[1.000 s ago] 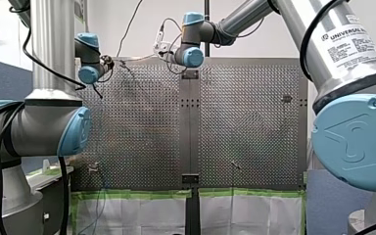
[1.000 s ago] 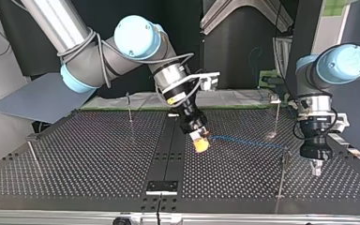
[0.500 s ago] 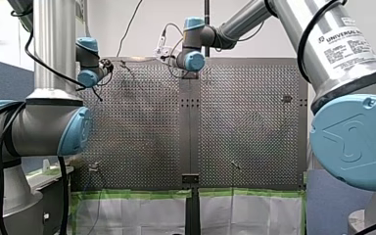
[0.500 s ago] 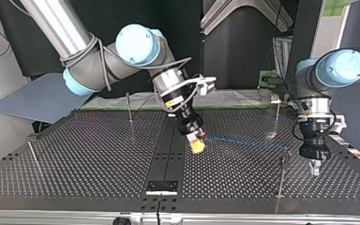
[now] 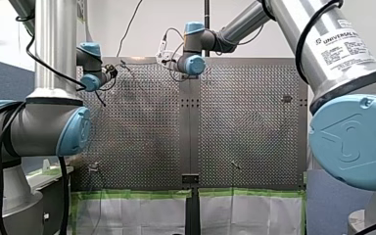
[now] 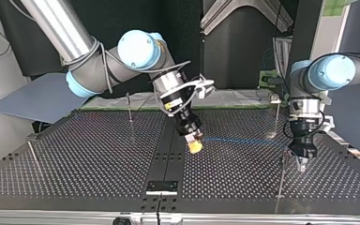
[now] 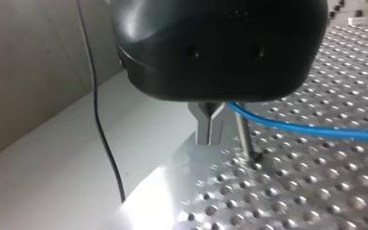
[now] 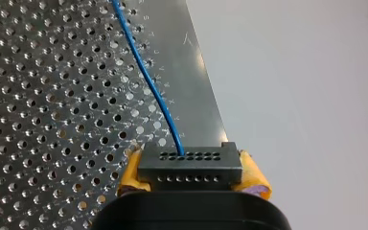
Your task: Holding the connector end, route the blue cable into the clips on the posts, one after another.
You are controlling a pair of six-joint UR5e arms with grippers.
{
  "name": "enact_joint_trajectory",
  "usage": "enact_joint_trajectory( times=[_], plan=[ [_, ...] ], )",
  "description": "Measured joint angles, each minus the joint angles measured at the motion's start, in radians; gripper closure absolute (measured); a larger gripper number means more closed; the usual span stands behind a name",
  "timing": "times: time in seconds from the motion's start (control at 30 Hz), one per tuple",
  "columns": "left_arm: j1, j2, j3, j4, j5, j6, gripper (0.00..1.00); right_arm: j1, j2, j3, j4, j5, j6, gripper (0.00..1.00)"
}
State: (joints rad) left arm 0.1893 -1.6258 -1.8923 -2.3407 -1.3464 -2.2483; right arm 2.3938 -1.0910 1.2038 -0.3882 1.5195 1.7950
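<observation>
A black connector (image 8: 190,165) sits clamped between the yellow pads (image 8: 254,175) of my right gripper (image 6: 195,146), which is shut on it above the table's middle strip. The blue cable (image 6: 243,141) runs taut from it toward the top view's right, to the clip on a thin post (image 6: 281,174). In the right wrist view the blue cable (image 8: 148,81) leads away over the perforated plate. My left gripper (image 6: 301,164) hangs just beside that post with its metal fingers (image 7: 204,125) shut and nothing held. The blue cable (image 7: 311,128) passes behind them, next to the post (image 7: 243,139).
More thin posts stand on the perforated table (image 6: 84,159): one at the back right (image 6: 278,115), one at the back left (image 6: 129,108), one at the top view's left edge (image 6: 32,151). A black bracket (image 6: 161,186) lies on the centre strip near the front edge.
My left gripper has moved toward the top view's left, closer to the post. My right gripper has shifted slightly left with the connector, keeping the cable taut.
</observation>
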Motion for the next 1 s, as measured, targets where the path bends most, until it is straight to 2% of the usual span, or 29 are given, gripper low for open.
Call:
enact_joint_trajectory(
  times=[0.23,0.43,0.8,1.0],
  plan=[
    [0.001,-0.023,0.000,-0.002,-0.013,0.008,1.00,-0.011,0.001,0.000,0.000,0.019,0.002,1.00],
    [0.007,-0.025,0.001,-0.001,-0.013,0.008,1.00,-0.024,0.001,0.000,-0.007,0.039,0.028,1.00],
    [0.015,-0.023,0.042,-0.014,-0.015,0.010,1.00,-0.022,0.005,-0.008,-0.040,0.016,0.036,1.00],
    [0.018,-0.023,0.046,-0.014,-0.020,0.008,1.00,-0.026,0.009,-0.027,-0.041,0.037,0.039,1.00]
  ],
)
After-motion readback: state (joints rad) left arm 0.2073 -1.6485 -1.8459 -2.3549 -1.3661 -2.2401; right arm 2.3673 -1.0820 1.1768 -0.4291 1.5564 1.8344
